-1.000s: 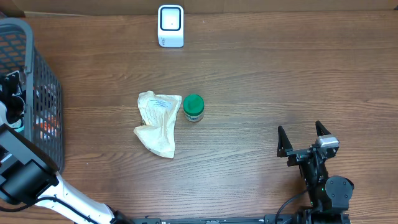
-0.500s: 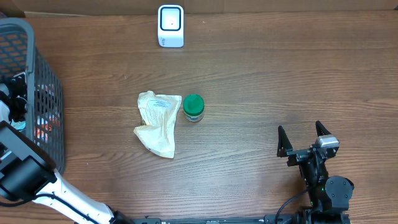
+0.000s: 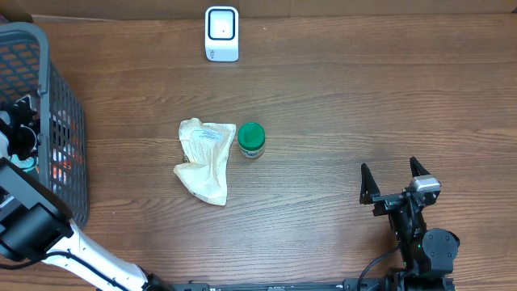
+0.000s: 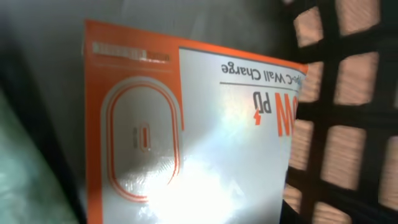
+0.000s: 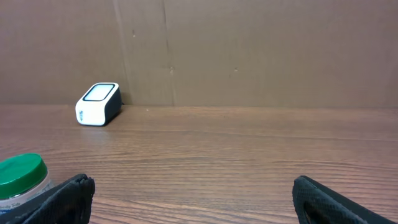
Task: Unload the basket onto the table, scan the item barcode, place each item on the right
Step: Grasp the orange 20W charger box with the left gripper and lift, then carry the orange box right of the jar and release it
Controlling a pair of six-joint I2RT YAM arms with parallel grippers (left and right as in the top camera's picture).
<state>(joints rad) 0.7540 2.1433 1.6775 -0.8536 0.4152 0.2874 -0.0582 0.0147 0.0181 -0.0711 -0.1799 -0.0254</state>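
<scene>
Orange-and-white wall-charger box point(image 4: 186, 124), the item to scan, lies directly ahead of the left pincer point(image 3: 19, 129) inside the grey mesh basket point(image 3: 32, 32). Its printed face fills the wrist view, long edges slightly tilted there. Whether the pincer is spread or pinching the box cannot be told. The right pincer point(image 3: 388, 167), spread wide, sits well apart across the bench point(image 3: 339, 97). The barcode scanner point(image 3: 221, 33) stands at the far edge.

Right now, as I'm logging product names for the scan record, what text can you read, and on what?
"C Wall Charge": upside down, cut off at both ends, on the orange-and-white package.
"W" and "PD", orange letters: same package, only partly in view.
Striped strip on its orange edge: too blurred to read.
Labels on the paper bag and green-lidded jar: too small to read.
</scene>
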